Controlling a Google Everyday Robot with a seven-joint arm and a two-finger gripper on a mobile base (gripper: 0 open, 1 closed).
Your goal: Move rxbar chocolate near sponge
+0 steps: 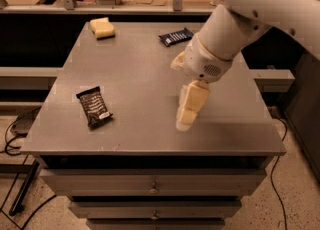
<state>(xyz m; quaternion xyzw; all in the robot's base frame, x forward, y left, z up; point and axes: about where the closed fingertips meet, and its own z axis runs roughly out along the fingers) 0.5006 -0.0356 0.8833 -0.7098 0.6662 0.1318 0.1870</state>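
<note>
The rxbar chocolate (93, 106) is a dark brown-black wrapper with a small white patch at its near end. It lies flat at the front left of the grey table (135, 69). The sponge (102, 27) is a pale yellow foam block at the table's far left corner. My gripper (187, 113) hangs from the white arm over the front middle of the table, pointing down, well to the right of the bar and empty.
A dark blue wrapper with white print (176, 36) lies at the far middle of the table. Drawers sit below the table's front edge. A dark shelf runs behind the table, and cables lie on the floor at left and right.
</note>
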